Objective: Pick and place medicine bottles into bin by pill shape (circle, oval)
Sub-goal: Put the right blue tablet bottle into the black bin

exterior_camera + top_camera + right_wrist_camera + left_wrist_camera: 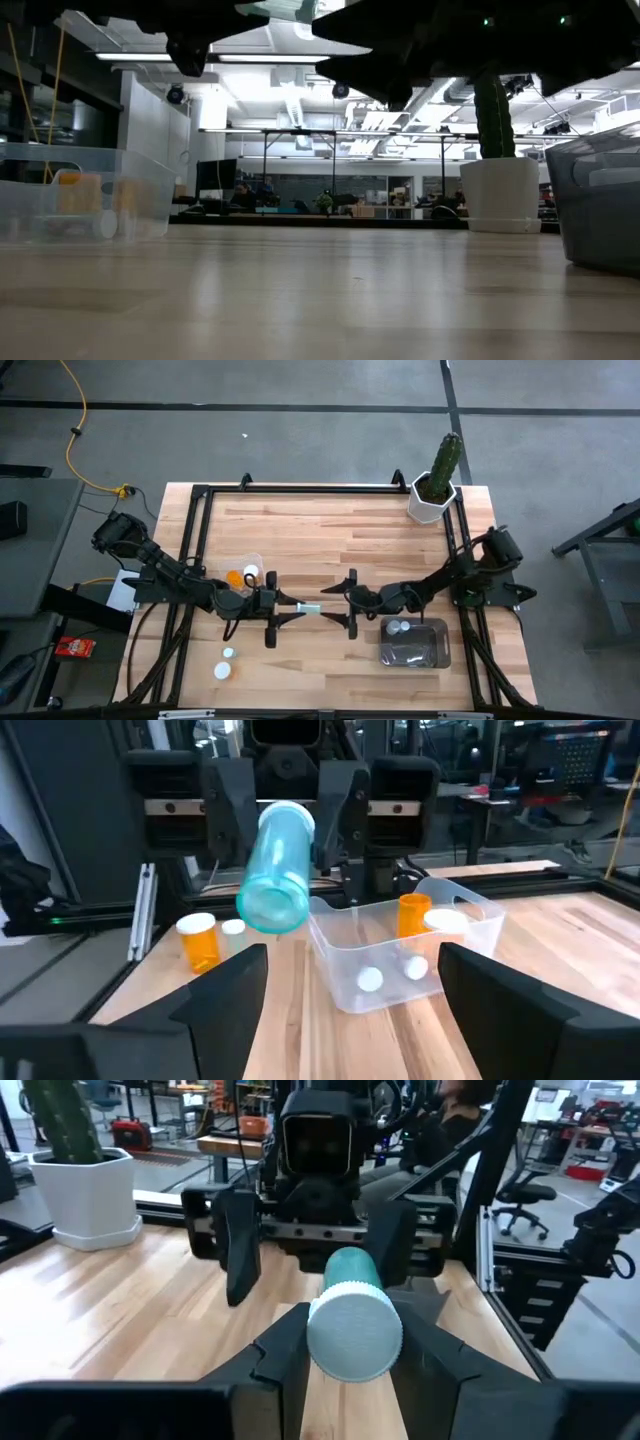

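Observation:
A clear-green medicine bottle point(310, 608) with a white cap hangs above the table's middle, with my left gripper point(297, 607) shut on it. My right gripper point(341, 604) faces it from the table's right, open, its fingers point(240, 1250) just short of the bottle's base point(272, 906). Two more bottles point(228, 653) point(222, 671) stand on the table near the front left. An orange bottle point(413, 913) stands in the clear bin point(255, 558). White-capped bottles point(398, 627) sit in the grey bin point(440, 655). My left gripper pinches the bottle at its white-cap end point(352, 1335) between its two fingers point(335, 815). The fingers come about level from the table's left and lie along the bottle. The bottle sticks out toward my right gripper, lifted clear of the table, its base end free.
A white pot with a green cactus point(433, 488) stands at the far right corner. The clear bin point(80, 195) sits left of centre, the grey bin point(600, 205) front right. A black frame point(200, 495) rims the table. A person sits beyond the table point(450, 1120).

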Tool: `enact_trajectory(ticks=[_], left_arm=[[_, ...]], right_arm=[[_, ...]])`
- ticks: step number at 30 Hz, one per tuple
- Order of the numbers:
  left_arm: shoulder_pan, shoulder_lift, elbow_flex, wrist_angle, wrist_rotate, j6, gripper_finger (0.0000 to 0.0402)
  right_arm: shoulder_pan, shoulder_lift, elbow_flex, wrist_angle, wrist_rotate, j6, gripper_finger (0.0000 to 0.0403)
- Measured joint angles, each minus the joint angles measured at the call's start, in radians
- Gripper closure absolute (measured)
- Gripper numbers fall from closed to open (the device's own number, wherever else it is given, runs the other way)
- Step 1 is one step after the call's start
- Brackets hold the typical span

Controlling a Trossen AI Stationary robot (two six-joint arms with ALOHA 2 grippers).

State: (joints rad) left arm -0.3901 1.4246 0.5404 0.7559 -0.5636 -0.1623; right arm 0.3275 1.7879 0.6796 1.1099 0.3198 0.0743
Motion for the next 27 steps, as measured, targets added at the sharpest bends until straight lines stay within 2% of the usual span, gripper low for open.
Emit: enact_trajectory(ticks=[7, 12, 19, 22, 27], left_arm=[[0.015, 0.0, 0.0, 0.003, 0.016, -0.025, 0.0294], [0.018, 0.0, 0.0, 0.003, 0.037, -0.028, 0.0293], [0.014, 0.0, 0.0, -0.005, 0.031, -0.018, 0.0293], [0.014, 0.0, 0.001, -0.005, 0.029, -0.018, 0.0293], [0.014, 0.0, 0.001, -0.004, 0.028, -0.018, 0.0293]], right_arm=[[0.0, 0.031, 0.067, 0.022, -0.043, -0.005, 0.0116], [0.0, 0.047, 0.144, -0.089, -0.045, -0.024, 0.0116], [0.003, 0.047, 0.156, -0.096, -0.045, -0.039, 0.0118], [0.013, 0.047, 0.156, -0.096, -0.028, -0.055, 0.0132], [0.023, 0.045, 0.156, -0.095, -0.006, -0.058, 0.0179]])
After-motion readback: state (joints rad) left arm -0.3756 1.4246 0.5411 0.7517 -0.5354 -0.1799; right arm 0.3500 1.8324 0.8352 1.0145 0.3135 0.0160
